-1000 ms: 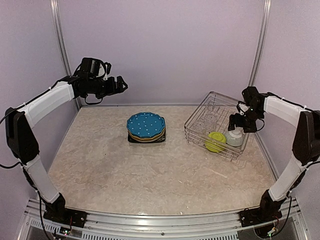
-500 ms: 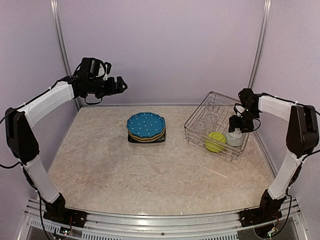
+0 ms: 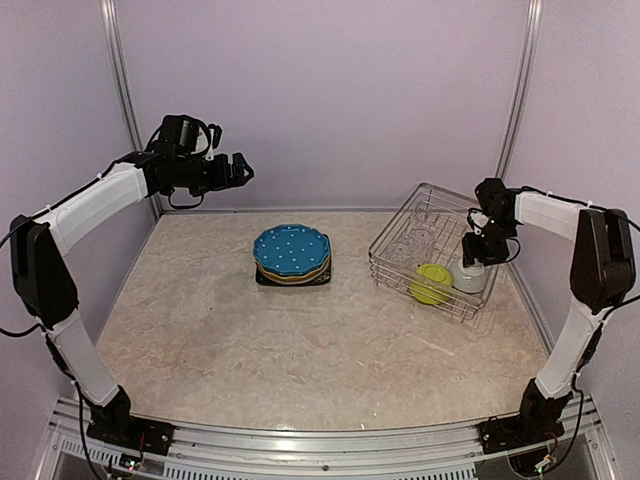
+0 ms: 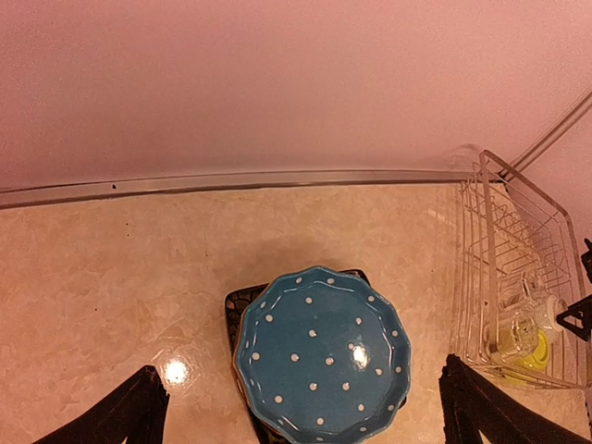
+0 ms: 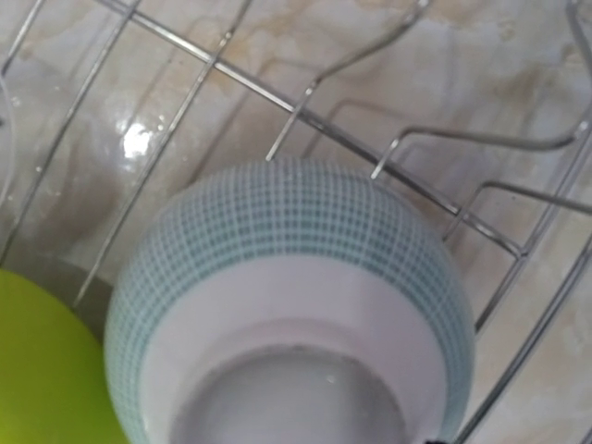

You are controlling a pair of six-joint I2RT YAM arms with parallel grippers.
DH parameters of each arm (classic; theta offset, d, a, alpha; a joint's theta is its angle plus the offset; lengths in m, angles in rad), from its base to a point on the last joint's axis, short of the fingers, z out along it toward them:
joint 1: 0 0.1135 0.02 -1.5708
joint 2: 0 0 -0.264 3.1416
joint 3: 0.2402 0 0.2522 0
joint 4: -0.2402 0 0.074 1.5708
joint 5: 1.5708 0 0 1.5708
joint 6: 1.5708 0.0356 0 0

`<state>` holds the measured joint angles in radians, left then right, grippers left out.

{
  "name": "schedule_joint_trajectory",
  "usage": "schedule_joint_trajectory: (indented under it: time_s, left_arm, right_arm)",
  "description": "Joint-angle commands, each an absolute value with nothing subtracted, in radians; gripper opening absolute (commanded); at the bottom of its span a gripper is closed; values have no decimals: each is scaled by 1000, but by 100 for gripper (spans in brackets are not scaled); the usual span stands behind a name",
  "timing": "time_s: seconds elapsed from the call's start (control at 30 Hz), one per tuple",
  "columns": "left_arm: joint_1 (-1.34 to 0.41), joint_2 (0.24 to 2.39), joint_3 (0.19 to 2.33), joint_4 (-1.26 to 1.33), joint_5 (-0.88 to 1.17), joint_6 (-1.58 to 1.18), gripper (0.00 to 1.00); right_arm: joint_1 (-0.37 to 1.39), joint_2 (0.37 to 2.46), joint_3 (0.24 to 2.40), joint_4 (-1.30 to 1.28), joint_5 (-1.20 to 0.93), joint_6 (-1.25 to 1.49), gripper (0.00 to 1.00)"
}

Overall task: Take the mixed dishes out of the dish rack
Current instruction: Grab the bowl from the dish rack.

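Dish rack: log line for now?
right gripper: at pale grey-green bowl in dish rack | left gripper: open, raised | plates: stacked on table

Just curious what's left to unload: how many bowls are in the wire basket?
2. A lime-green bowl sits at the wire basket's near edge; a pale grey-green bowl is beside it on the right, under the right gripper. The gripper could hide something small.
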<state>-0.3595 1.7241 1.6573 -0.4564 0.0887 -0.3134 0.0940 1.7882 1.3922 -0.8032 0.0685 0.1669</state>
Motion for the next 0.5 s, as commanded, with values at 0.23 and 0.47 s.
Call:
schedule_joint_trajectory:
  time_s: [0.23, 0.47]
  left_arm:
    - [-354, 1704, 1644, -450, 77, -308, 99]
    - [-354, 1700, 1638, -450, 77, -308, 99]
  right_arm:
    - [85, 1836, 1415, -814, 104, 128, 55]
    - [84, 1838, 1448, -818, 97, 117, 45]
